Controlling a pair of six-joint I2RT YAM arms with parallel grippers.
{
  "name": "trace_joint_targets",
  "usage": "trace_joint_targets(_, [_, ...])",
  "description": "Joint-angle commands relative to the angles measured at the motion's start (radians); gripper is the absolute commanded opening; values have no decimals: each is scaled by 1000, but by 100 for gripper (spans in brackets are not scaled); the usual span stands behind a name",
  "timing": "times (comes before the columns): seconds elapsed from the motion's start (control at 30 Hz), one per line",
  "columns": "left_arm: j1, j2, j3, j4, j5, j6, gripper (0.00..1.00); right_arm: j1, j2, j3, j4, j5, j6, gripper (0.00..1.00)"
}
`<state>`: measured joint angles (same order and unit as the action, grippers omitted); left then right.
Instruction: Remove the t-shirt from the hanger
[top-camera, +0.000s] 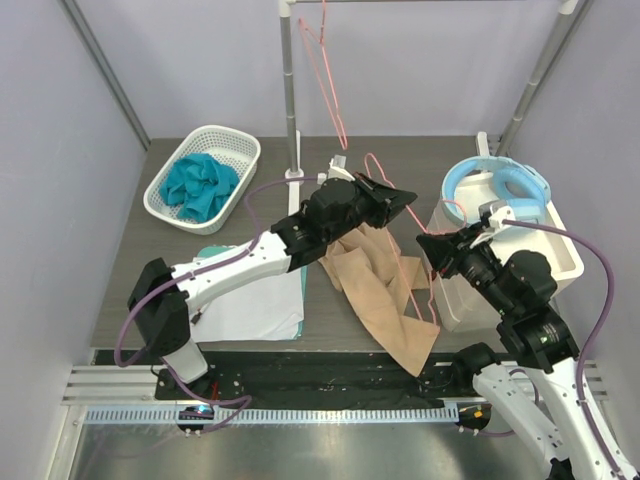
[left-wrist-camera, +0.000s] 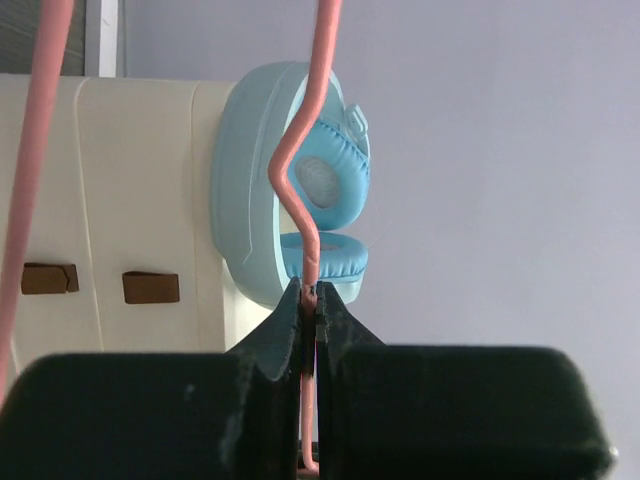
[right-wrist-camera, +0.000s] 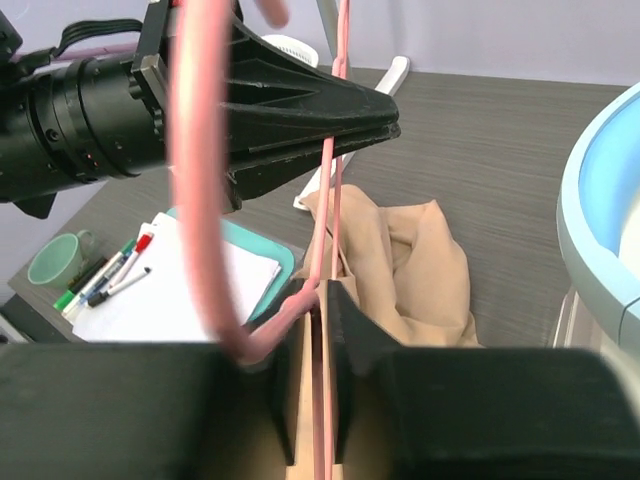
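The tan t-shirt (top-camera: 375, 285) lies crumpled on the table, partly hanging over the front edge. The thin pink hanger (top-camera: 405, 268) is held above it, its lower wires running over the cloth; I cannot tell whether it still threads through the shirt. My left gripper (top-camera: 398, 200) is shut on an upper wire of the hanger (left-wrist-camera: 308, 230). My right gripper (top-camera: 437, 247) is slightly open around the hanger's wires (right-wrist-camera: 335, 215) close by, above the shirt (right-wrist-camera: 420, 260). The left gripper (right-wrist-camera: 385, 118) shows in the right wrist view.
A second pink hanger (top-camera: 327, 75) hangs on the rack, whose pole (top-camera: 290, 95) stands at the back. A white basket (top-camera: 170, 205) holds teal cloth. A white bin (top-camera: 560, 250) carries blue headphones (top-camera: 500, 185). A clipboard with paper (top-camera: 255, 300), pens (right-wrist-camera: 120, 272) and a mug (right-wrist-camera: 52, 262) lie left.
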<state>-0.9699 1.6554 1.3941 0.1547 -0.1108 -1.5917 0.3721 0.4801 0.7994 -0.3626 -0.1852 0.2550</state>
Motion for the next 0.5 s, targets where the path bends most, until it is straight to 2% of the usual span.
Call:
trace_joint_targets(0.0, [-15,-16,5,51,-38,-5,0,4,-18,37,-28,7,36,29])
trace_joint_targets(0.03, [-15,-17,3,52,-55,-29,0,4,-20,49,-76,18,39,45])
trace_joint_targets(0.1, [-15,-13,38,46,-58,-33,0,4,-31,89,-128,52,38,58])
trace_joint_targets(0.13, [-18,-6,54,39,-55,-24,0,4,-53,98,-174,68,36,72])
trace_joint_targets(0.2, [-24,-5,88,32,-59,-22,0,4,-92,106,-208,133,43,84])
trace_joint_targets(0.23, [-27,-11,94,32,-62,-36,0,4,-128,107,-243,153,44,94])
trace_joint_targets(0.47, [-7,-49,175,-61,-159,-24,0,4,-227,144,-386,174,76,97])
